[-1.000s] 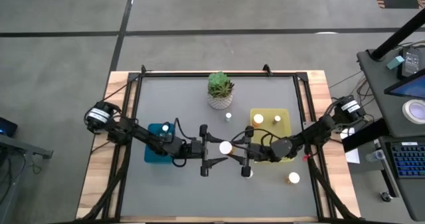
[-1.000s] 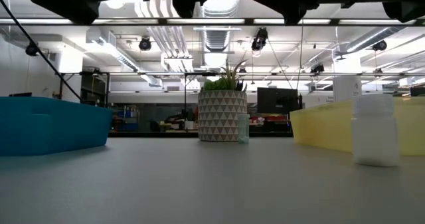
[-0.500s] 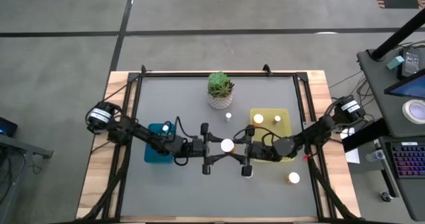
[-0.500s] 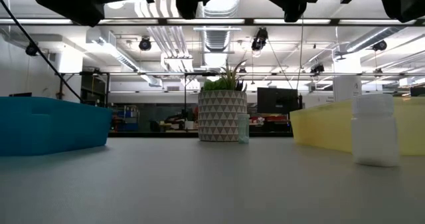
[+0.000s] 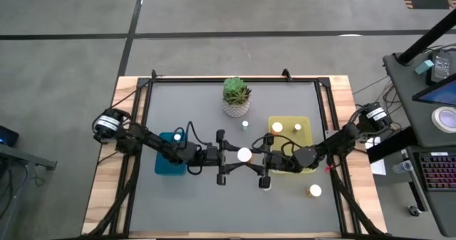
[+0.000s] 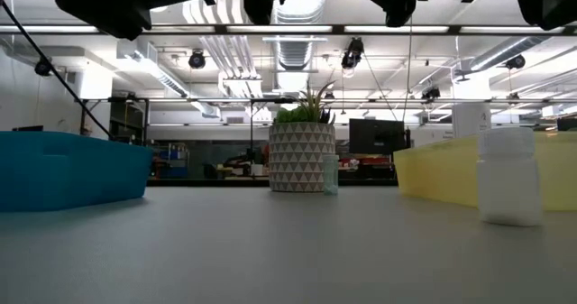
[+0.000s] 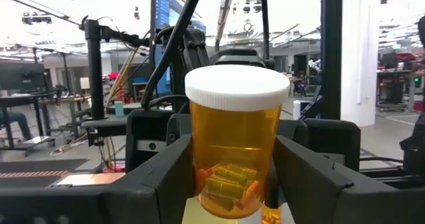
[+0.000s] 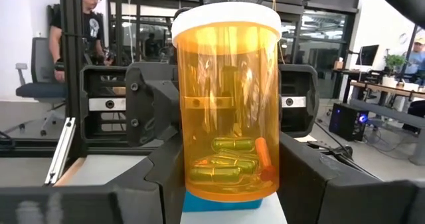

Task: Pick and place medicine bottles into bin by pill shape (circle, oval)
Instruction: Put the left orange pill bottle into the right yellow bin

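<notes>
Two grippers meet at the middle of the high view, the left gripper (image 5: 226,157) coming in from the frame's left and the right gripper (image 5: 261,162) from the right, with an amber bottle (image 5: 244,154) between them, its white cap facing up. At frame left a blue bin (image 5: 168,162) lies under the left arm; right of centre a yellow bin (image 5: 291,134) holds two white-capped bottles (image 5: 277,127). A potted succulent (image 5: 236,96) stands at upper centre, a small bottle (image 5: 245,124) just below it. Another bottle (image 5: 315,191) sits alone at lower right.

In the low view, the blue bin (image 6: 68,168) is at left, the succulent pot (image 6: 301,156) at centre, the yellow bin (image 6: 444,168) at right, and a white bottle (image 6: 509,175) stands before it on the table.

The left wrist view shows the amber bottle (image 7: 235,151) upright at centre, both dark fingers (image 7: 159,177) pressed to its sides, pills at its bottom.

The right wrist view shows the same bottle (image 8: 227,104) filling the centre, the right arm's fingers (image 8: 302,171) pinching it.
</notes>
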